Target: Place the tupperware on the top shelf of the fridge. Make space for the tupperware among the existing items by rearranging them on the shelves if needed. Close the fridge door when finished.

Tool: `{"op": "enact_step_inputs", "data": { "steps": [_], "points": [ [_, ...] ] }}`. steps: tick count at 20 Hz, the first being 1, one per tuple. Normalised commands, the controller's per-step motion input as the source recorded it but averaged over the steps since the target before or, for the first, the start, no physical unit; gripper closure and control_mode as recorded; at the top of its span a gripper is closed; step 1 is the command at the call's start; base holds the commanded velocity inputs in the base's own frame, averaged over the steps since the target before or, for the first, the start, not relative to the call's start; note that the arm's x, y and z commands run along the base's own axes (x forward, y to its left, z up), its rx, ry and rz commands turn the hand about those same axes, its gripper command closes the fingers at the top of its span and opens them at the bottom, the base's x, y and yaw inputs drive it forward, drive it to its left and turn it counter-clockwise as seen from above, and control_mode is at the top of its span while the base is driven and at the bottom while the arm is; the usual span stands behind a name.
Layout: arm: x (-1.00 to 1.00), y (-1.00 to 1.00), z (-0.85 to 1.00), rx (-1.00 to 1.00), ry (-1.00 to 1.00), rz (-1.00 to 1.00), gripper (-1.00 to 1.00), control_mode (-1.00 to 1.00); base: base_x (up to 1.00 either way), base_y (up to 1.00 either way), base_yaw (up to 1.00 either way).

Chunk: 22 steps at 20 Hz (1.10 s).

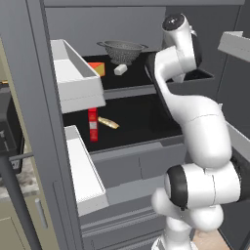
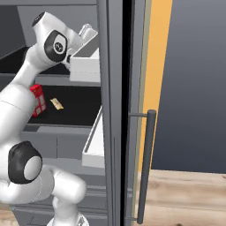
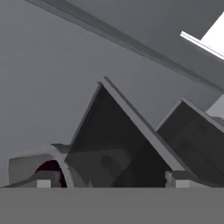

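In the left base view the fridge [image 1: 146, 161] stands with its doors open, and on the top shelf [image 1: 132, 91] sit the steel mesh colander [image 1: 121, 50], the orange cheese wedge [image 1: 98, 68] and the small white block [image 1: 120, 70], while the red box [image 1: 93, 124] stands upright on the lower shelf [image 1: 141, 141] with the tan stick-shaped piece [image 1: 108, 122] lying just beside it. In the right base view the arm reaches in over the top shelf, and the red box [image 2: 39, 100] and the tan piece [image 2: 56, 103] show on the lower shelf. In the hand view the pincer [image 3: 111, 183] is spread wide, holding nothing, and the tupperware [image 3: 37, 171] lies at the lower left just beside one fingertip [image 3: 43, 181], with dark purple food showing; its long axis I cannot tell.
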Motion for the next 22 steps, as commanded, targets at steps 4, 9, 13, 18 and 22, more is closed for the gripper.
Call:
{"op": "enact_step_inputs", "data": {
  "steps": [4,9,13,18,22],
  "points": [
    [-0.10,0.92,0.00,-0.15,-0.15,0.00,-1.00,-1.00,0.00,0.00,0.00],
    [-0.21,0.95,-0.13,-0.19,-0.22,0.01,-1.00,-1.00,0.00,0.00,0.00],
    [-0.53,0.87,-0.37,-0.16,-0.25,0.01,-1.00,-1.00,0.00,0.00,0.00],
    [-0.95,0.67,-0.15,-0.02,-0.18,0.05,-1.00,-1.00,0.00,0.00,0.00],
    [-0.87,0.01,0.00,0.01,0.00,0.26,-1.00,-1.00,0.00,0.00,0.00]
  ]
}}
